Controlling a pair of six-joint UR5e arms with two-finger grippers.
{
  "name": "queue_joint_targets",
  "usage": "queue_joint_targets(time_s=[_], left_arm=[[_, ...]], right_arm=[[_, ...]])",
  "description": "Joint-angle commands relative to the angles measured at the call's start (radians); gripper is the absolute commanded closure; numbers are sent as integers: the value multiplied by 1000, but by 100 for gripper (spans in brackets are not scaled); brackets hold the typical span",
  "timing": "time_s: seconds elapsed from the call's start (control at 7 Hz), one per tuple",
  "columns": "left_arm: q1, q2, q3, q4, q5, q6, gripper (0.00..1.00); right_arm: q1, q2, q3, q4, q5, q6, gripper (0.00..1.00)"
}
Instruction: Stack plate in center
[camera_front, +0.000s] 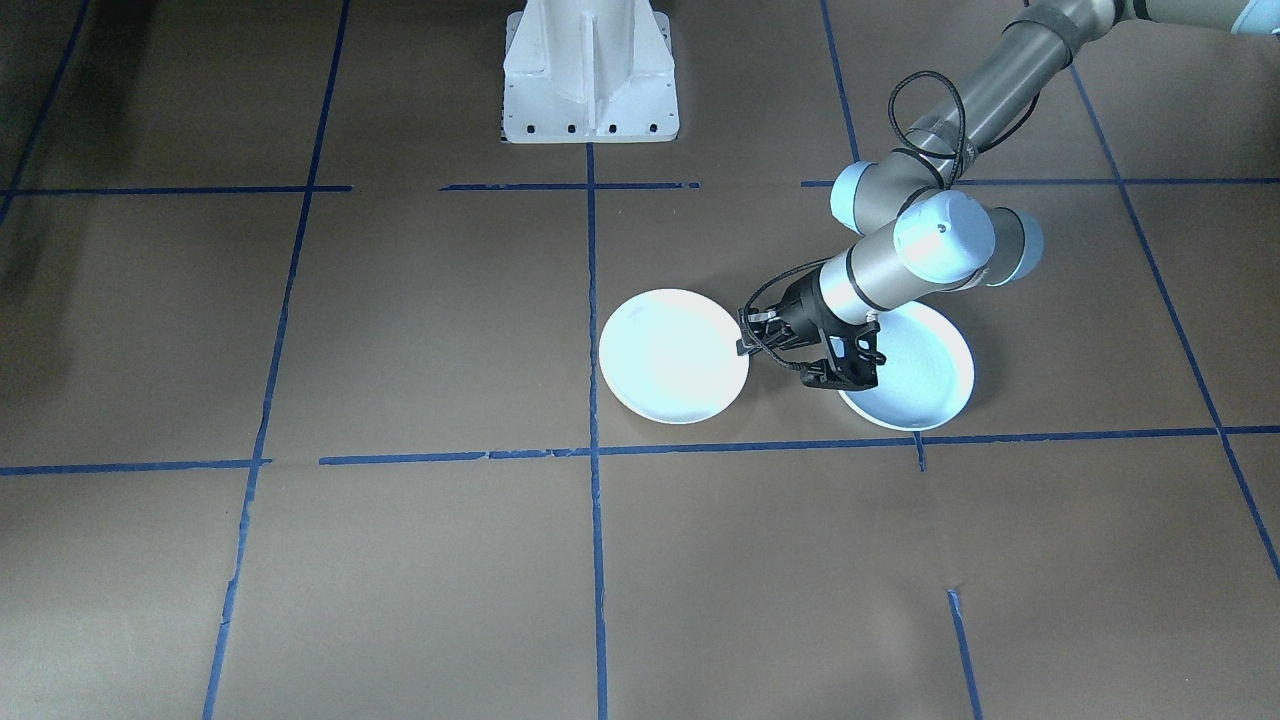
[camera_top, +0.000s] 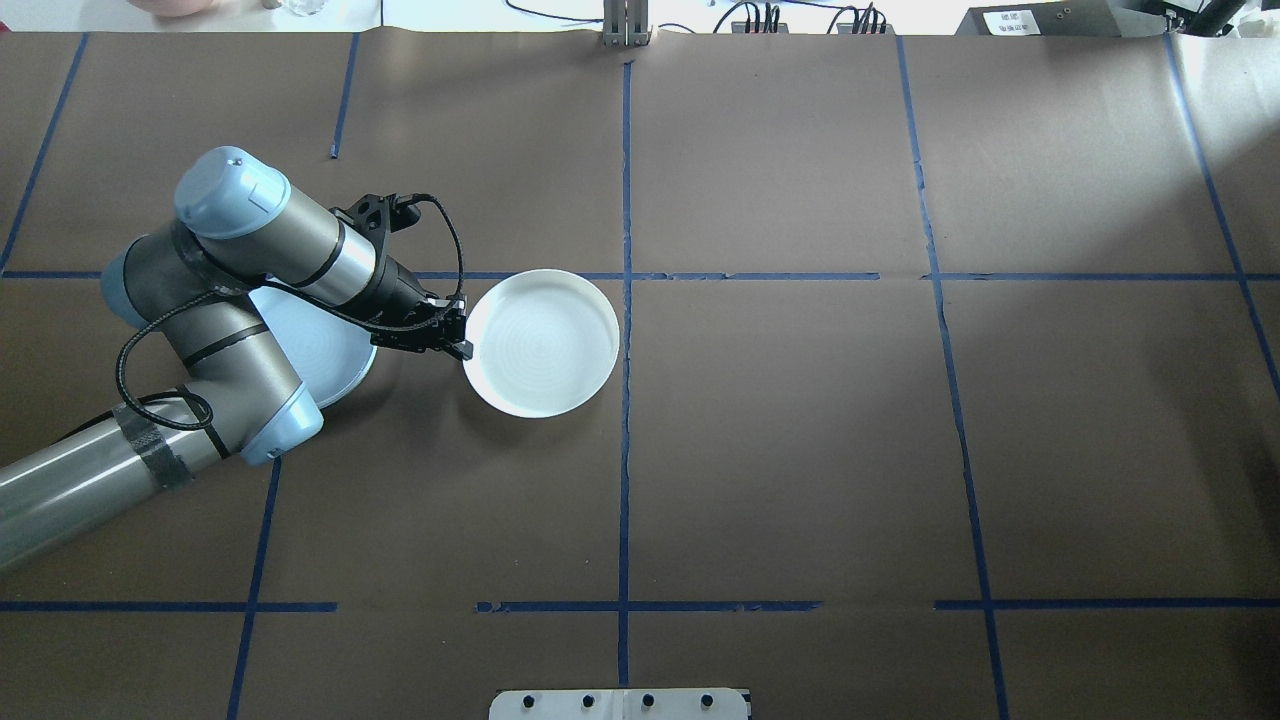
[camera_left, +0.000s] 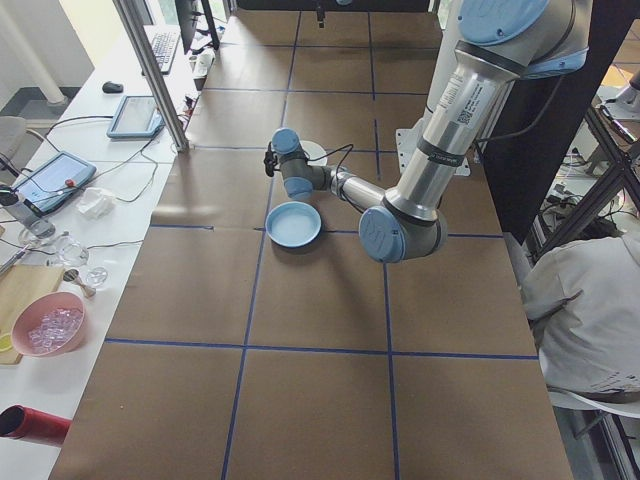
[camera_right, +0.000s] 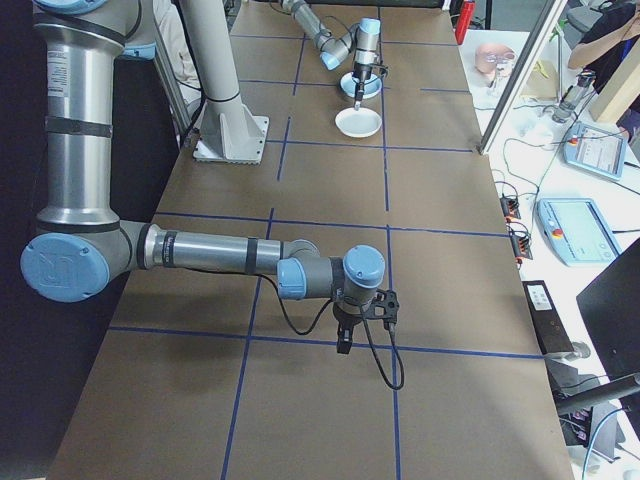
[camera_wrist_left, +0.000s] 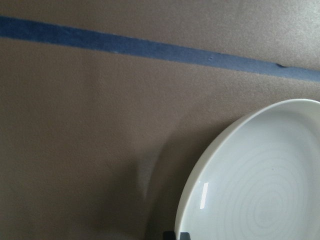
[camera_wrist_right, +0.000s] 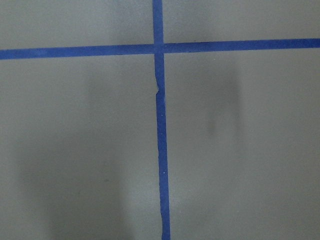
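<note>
A bright white plate (camera_top: 541, 342) (camera_front: 673, 356) with faint rings is held raised just left of the table's middle tape line. My left gripper (camera_top: 460, 340) (camera_front: 746, 333) reaches in low from the side, its jaws close together on that plate's near rim. In the left wrist view the fingertips (camera_wrist_left: 177, 235) meet the rim of the plate (camera_wrist_left: 260, 190). A pale blue-grey ringed plate (camera_top: 325, 350) (camera_front: 925, 375) lies a little apart, partly under my left forearm. My right gripper (camera_right: 343, 345) hangs far off over bare table. I cannot tell whether it is open.
Blue tape lines (camera_top: 625, 450) divide the brown table cover into squares. The robot's white base (camera_front: 590, 75) stands at the table's edge. Side benches hold tablets and a pink bowl (camera_left: 48, 325). A person (camera_left: 590, 310) sits beside the table.
</note>
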Motion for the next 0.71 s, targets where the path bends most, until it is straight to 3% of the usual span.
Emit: queue_joint_targets(time_s=[0.0, 0.14, 0.57], left_arm=[[-70, 47, -59, 2, -12, 2, 100], [-117, 93, -68, 0, -54, 9, 100], [-181, 282, -142, 11, -78, 166, 100]], right_arm=[[0, 0, 0, 0, 0, 0, 0], [0, 0, 0, 0, 0, 0, 0], [0, 0, 0, 0, 0, 0, 0]])
